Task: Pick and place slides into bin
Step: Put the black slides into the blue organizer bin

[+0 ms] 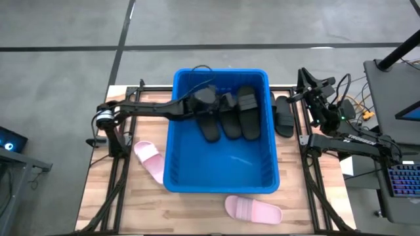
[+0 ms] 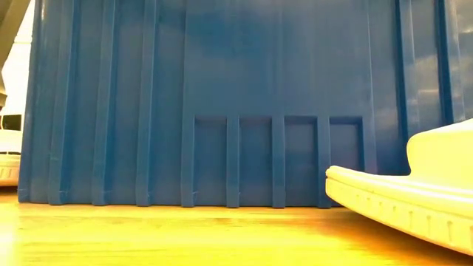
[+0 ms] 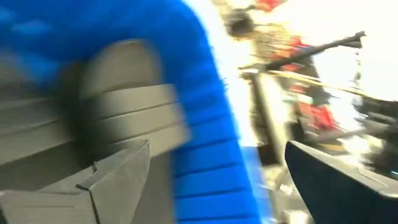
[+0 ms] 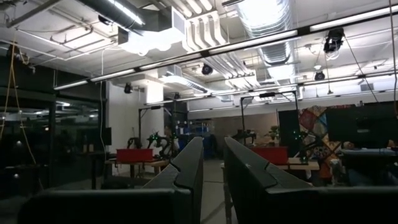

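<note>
The blue bin (image 1: 220, 174) stands mid-table. Three black slides (image 1: 230, 121) lie side by side on its floor at the far end. Two more black slides lie on the table just outside the bin's right wall. One pink slide (image 1: 149, 160) lies by the bin's left wall and another (image 1: 252, 208) lies near the table's front edge. My left gripper (image 1: 220, 99) hangs open over the black slides in the bin and holds nothing; its wrist view shows a black slide (image 3: 124, 112) and the bin's wall (image 3: 205, 137). My right gripper (image 4: 212, 180) is folded back at the table's right, shut and pointing up into the room.
The bin's tall ribbed wall (image 2: 222, 111) fills the low view, with the near pink slide (image 2: 414, 196) in front of it at the right. Bare table shows in front of the bin (image 1: 197, 210). A desk with a keyboard (image 1: 403, 180) stands off the table's right side.
</note>
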Robot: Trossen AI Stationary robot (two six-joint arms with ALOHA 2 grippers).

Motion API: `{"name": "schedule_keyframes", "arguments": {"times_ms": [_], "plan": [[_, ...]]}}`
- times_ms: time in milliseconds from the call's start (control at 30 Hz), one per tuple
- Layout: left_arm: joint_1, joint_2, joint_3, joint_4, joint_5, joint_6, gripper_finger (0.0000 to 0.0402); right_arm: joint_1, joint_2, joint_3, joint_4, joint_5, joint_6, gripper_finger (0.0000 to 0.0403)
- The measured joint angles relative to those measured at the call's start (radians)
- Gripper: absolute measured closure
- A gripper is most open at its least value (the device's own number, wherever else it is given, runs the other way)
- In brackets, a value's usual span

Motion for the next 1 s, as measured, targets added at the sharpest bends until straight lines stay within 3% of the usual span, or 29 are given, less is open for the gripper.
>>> {"name": "schedule_keyframes", "arguments": {"times_ms": [100, 333, 433, 600, 733, 867, 1000], "plan": [[-0.011, -0.017, 0.0, 0.16, 0.058, 0.118, 0.0045, 0.0, -0.004, 0.0, -0.003, -0.064, 0.0, 0.0346], [-0.022, -0.034, 0.0, 0.438, 0.066, 0.341, 0.0045, 0.0, -0.005, 0.0, -0.023, -0.326, 0.038, 0.0346], [-0.019, -0.035, 0.0, 0.524, 0.097, 0.362, 0.0045, 0.0, -0.005, 0.0, -0.057, -0.376, 0.1, 0.0346], [-0.01, -0.034, 0.0, 0.53, 0.105, 0.272, 0.0045, 0.0, -0.003, 0.0, -0.073, -0.377, 0.152, 0.0346], [0.0, -0.034, 0.0, 0.542, 0.189, 0.29, 0.0046, 0.0, 0.003, 0.025, -0.08, -0.336, 0.18, 0.0346], [0.0, -0.044, -0.001, 0.647, 0.23, 0.451, 0.0051, 0.0, 0.033, 0.07, -0.089, -0.253, 0.153, 0.0346], [-0.001, -0.106, -0.001, 0.676, 0.274, 0.701, 0.0088, 0.0, 0.068, 0.134, -0.131, -0.227, 0.15, 0.0346]]}}
